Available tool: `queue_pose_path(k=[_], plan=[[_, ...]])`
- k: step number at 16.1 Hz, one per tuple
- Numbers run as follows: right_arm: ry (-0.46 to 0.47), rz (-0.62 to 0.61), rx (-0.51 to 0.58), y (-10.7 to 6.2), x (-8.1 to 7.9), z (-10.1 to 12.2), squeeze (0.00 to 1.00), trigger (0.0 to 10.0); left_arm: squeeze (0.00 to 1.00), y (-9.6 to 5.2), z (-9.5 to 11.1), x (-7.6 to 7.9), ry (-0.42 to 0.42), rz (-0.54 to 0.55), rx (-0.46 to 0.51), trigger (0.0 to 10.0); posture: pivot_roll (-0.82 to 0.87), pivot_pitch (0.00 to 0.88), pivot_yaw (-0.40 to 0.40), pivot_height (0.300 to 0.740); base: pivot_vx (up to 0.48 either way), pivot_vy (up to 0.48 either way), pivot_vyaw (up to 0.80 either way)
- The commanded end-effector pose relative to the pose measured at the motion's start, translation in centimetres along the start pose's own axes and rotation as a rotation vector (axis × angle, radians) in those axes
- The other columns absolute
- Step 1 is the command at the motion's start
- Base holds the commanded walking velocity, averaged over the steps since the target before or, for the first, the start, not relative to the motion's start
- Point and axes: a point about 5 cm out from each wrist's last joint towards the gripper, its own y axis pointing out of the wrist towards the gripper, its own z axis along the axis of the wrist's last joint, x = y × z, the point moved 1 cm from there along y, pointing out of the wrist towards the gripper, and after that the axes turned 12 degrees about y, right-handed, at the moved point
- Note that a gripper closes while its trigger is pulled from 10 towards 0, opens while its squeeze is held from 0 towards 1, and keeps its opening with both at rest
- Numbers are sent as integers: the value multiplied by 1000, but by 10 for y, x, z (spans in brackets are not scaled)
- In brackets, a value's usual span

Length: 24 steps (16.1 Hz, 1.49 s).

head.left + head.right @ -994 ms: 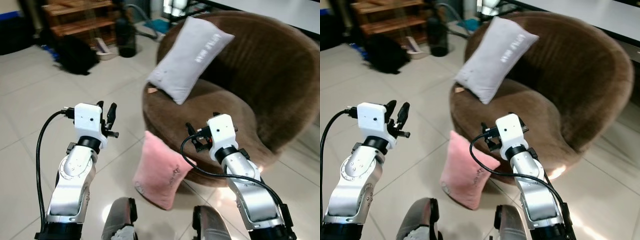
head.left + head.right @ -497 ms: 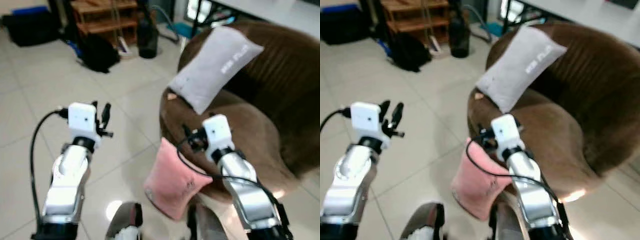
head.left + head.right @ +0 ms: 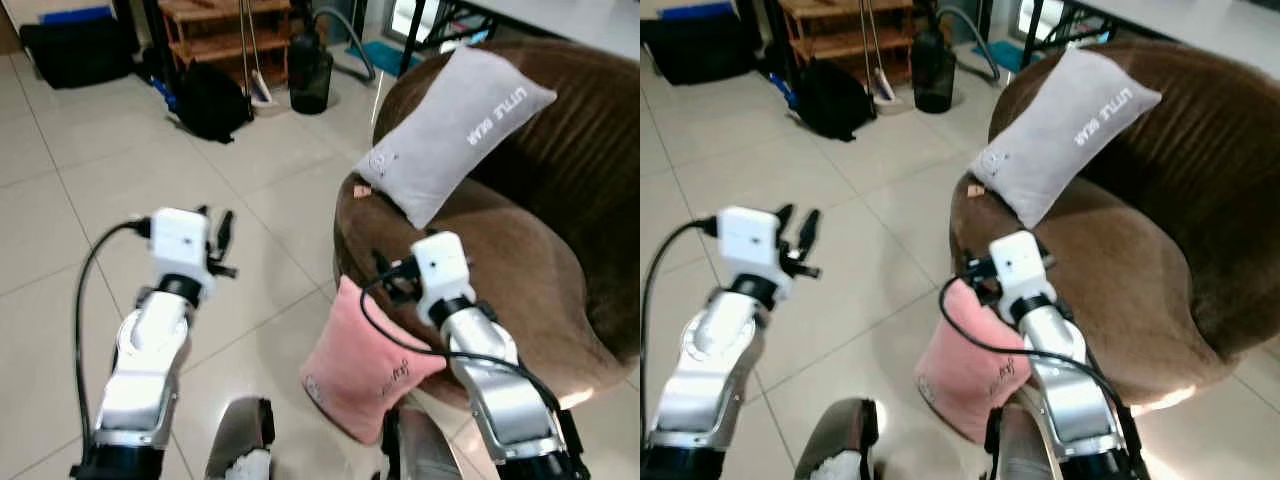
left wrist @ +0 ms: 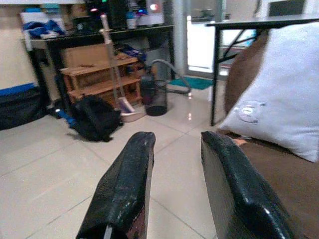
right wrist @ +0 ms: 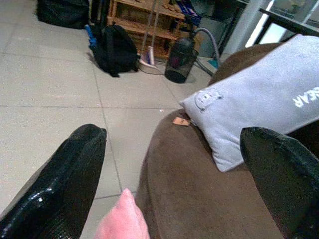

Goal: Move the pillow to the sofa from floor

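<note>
1. Whole head view has shifted vs 1 s ago: sofa and grey pillow now sit further right and slightly lower in frame, more open floor on the left. That's camera/robot motion, not the things moving. 0.5 s ago was blurred; now it's sharper, but the robot is still moving.
2. Pink pillow hasn't changed place rel. to the sofa: on the floor, propped against the sofa's front edge, top corner up.
3. Right hand now sits just above the pink pillow's top corner, near the sofa's front rim; 1 s ago it was over the seat edge, further from that corner. Right wrist view: fingers spread wide, nothing between them, pink corner poking up low in the gap.
4. Left hand raised over the floor, well apart from the pillow, fingers a little apart, holding nothing.
5. Meaning for task: approach looks about done, grasp not yet made. Next likely: lower right hand onto that corner, close, lift onto seat beside the grey pillow.
</note>
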Motion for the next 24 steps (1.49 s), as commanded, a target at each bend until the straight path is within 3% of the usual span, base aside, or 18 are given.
queue_pose_path(k=[1,6,11,14,24], plan=[[9,-19,-6,-1,5,-1,0,10000,0,1,0,2,-5,-18,-5,10000,-3,40,-14,578,0,0,0],[11,-21,-1,-1,4,-1,0,10000,0,1,0,1,-1,-14,-5,10000,-4,47,-13,528,0,0,0],[1,-37,-31,0,6,-4,0,10000,0,1,2,0,-22,-22,14,10000,-4,53,-16,528,0,0,0],[-5,-30,-30,0,6,-3,0,10000,0,1,2,-2,-20,-14,12,10000,-5,55,-16,528,281,0,-596],[-23,-15,-26,2,6,-2,0,10000,0,2,2,-2,-25,-10,12,10000,-8,59,-18,528,306,0,0]])
